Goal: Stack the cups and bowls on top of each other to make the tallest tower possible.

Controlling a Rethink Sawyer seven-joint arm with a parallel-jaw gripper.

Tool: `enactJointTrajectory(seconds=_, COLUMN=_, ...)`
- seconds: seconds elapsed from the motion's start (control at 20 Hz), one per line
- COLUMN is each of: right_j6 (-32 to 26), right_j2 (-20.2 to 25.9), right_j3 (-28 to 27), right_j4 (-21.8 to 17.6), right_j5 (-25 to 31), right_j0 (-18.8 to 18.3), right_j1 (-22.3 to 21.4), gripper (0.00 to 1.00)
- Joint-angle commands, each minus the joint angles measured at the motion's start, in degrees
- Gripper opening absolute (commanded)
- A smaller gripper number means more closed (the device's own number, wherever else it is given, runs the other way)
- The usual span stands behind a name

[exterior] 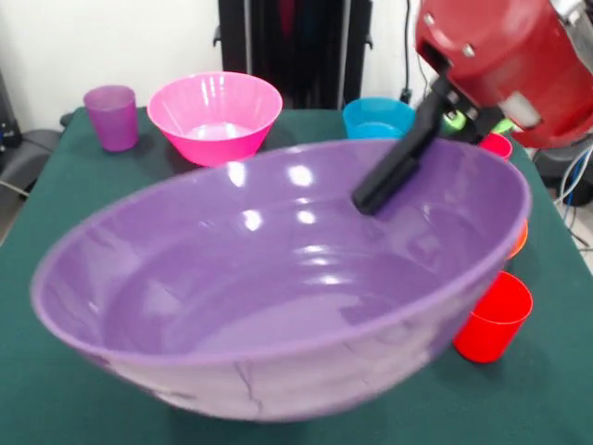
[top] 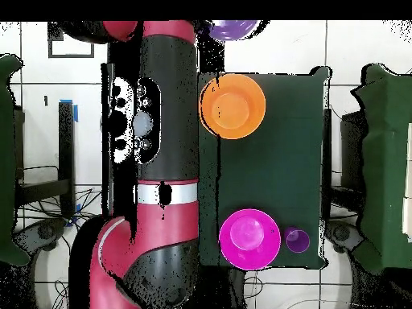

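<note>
In the front view a large purple bowl (exterior: 278, 306) hangs tilted in the air and fills most of the picture. My gripper (exterior: 375, 190) is shut on its far rim. One black finger (exterior: 398, 158) shows inside the bowl; the other is hidden behind the rim. In the overhead view only a part of this bowl (top: 233, 30) shows at the top edge. On the green table stand a pink bowl (exterior: 215, 116), a blue bowl (exterior: 377, 118), a purple cup (exterior: 112, 116) and two red cups (exterior: 493, 317) (exterior: 497, 144). An orange bowl (top: 233, 105) shows in the overhead view.
My red arm (exterior: 505, 56) comes in at the top right in the front view, and the arm (top: 165, 161) covers the table's left side in the overhead view. A green scrap (exterior: 453, 120) peeks out behind the arm. The pink bowl (top: 249, 237) and purple cup (top: 298, 240) sit close together.
</note>
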Motion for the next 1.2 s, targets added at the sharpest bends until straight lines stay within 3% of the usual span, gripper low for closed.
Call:
enactJointTrajectory(seconds=0.05, right_j6=-5.99, right_j2=-7.11, right_j3=-3.51, right_j4=3.68, right_j5=7.31, right_j0=-1.60, right_j1=-2.12, gripper=0.00)
enactJointTrajectory(seconds=0.5, right_j6=-3.57, right_j2=-14.09, right_j3=-1.39, right_j4=2.98, right_j5=10.33, right_j0=0.64, right_j1=-0.65, gripper=0.00)
enactJointTrajectory(seconds=0.8, right_j6=2.27, right_j2=-12.93, right_j3=6.00, right_j4=-0.82, right_j5=8.91, right_j0=5.59, right_j1=0.84, gripper=0.00)
enactJointTrajectory(seconds=1.05, right_j6=2.27, right_j2=-9.71, right_j3=15.52, right_j4=-4.52, right_j5=4.57, right_j0=10.93, right_j1=-0.10, gripper=0.00)
enactJointTrajectory(seconds=1.2, right_j6=-0.58, right_j2=-6.45, right_j3=22.11, right_j4=-6.19, right_j5=0.99, right_j0=13.60, right_j1=-1.62, gripper=0.00)
